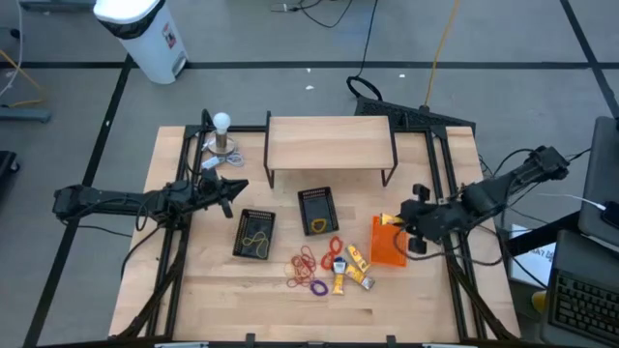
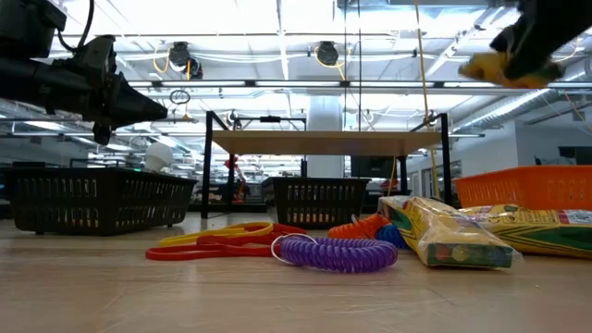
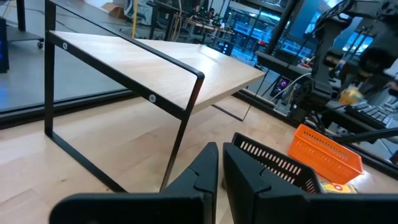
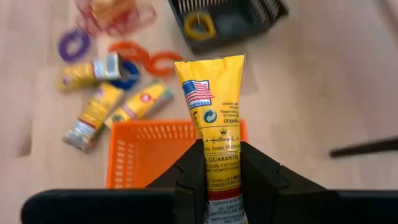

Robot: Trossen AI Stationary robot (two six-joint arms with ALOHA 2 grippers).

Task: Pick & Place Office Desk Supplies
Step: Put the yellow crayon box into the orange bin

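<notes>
My right gripper (image 4: 221,149) is shut on a yellow packet (image 4: 214,106) and hangs above the orange basket (image 4: 149,155) at the table's right. More yellow packets (image 1: 350,271) and coloured rubber bands (image 1: 308,266) lie loose on the table's middle front. Coiled bands in purple (image 2: 335,252) and orange show in the low view, lying flat beside two packets (image 2: 444,231). My left gripper (image 1: 232,188) is shut, holds nothing and stays level at the table's left, clear of everything. My right gripper pinches the yellow packet between its two fingers by its two long edges (image 4: 219,163), toward one end. The fingers slant down from the table's right and run along the packet. The packet's free end (image 4: 208,65) sticks out past the fingertips, lifted clear over the orange basket.
Two black baskets (image 1: 255,234) (image 1: 317,211) stand on the table's middle, one with a yellow coil (image 4: 200,23) in it. A wooden shelf on black legs (image 1: 329,145) stands at the back. A white ball on a metal stand (image 1: 221,130) is at the back left.
</notes>
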